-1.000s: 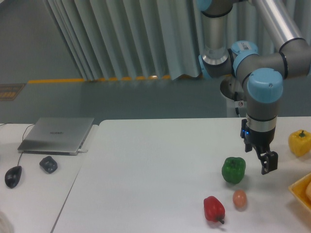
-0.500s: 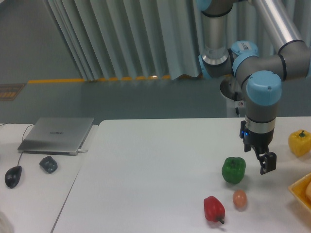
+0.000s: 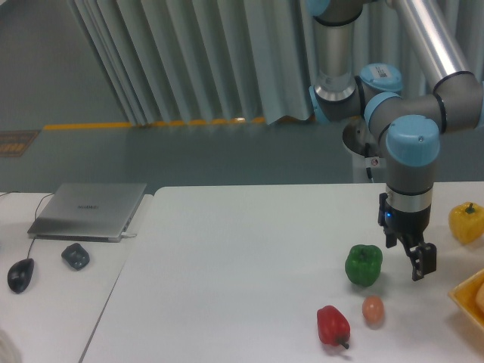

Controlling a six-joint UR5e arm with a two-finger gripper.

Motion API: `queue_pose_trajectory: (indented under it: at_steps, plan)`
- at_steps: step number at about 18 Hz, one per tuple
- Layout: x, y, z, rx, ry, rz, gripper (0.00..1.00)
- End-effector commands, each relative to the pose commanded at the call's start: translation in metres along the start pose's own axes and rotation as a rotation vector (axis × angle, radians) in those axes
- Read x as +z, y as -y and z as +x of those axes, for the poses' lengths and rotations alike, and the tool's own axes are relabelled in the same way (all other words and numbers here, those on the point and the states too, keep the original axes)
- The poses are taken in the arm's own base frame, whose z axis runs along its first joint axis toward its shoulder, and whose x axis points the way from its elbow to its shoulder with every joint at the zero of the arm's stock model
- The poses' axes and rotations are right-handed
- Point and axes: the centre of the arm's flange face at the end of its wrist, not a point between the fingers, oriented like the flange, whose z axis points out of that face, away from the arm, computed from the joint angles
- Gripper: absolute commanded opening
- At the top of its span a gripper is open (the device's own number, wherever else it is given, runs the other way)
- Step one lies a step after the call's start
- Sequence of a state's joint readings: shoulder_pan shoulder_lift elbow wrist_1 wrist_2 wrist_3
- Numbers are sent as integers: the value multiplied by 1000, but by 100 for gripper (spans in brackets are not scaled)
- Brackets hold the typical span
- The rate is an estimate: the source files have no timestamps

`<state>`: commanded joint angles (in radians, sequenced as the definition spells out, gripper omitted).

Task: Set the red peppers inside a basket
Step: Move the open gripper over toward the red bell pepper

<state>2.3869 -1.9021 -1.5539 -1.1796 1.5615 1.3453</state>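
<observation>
Camera view: the small glossy red bell pepper point(image 3: 333, 324) lies untouched on the white surface point(image 3: 227, 257), well apart from the yellow-orange basket corner point(image 3: 470, 295). The hand point(image 3: 420, 262) hovers beside the green bell pepper point(image 3: 364, 265), empty; its jaws are wide open.

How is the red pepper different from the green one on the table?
The red pepper lies nearest the front edge, left of a small egg-like thing; the green pepper sits farther back, close to the gripper. The red one looks taller and narrower, the green one rounder. Both are glossy, similar in size and untouched.
</observation>
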Motion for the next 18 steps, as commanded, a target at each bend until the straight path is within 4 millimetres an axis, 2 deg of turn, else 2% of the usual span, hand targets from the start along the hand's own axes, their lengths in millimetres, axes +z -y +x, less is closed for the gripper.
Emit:
queue_pose_trajectory:
  at_steps: [2,4,9,12,14,17,18]
  plan:
    - [-3,2,-3,-41,10,3,100]
    - [-8,8,-8,-160,21,19,100]
    - [-3,35,-18,-362,46,81,100]
    - [-4,39,-21,-511,50,136,100]
    - [-14,42,-21,-628,54,172,100]
    - [-9,68,-9,-727,12,200,100]
    - [-1,77,-8,-780,14,204,100]
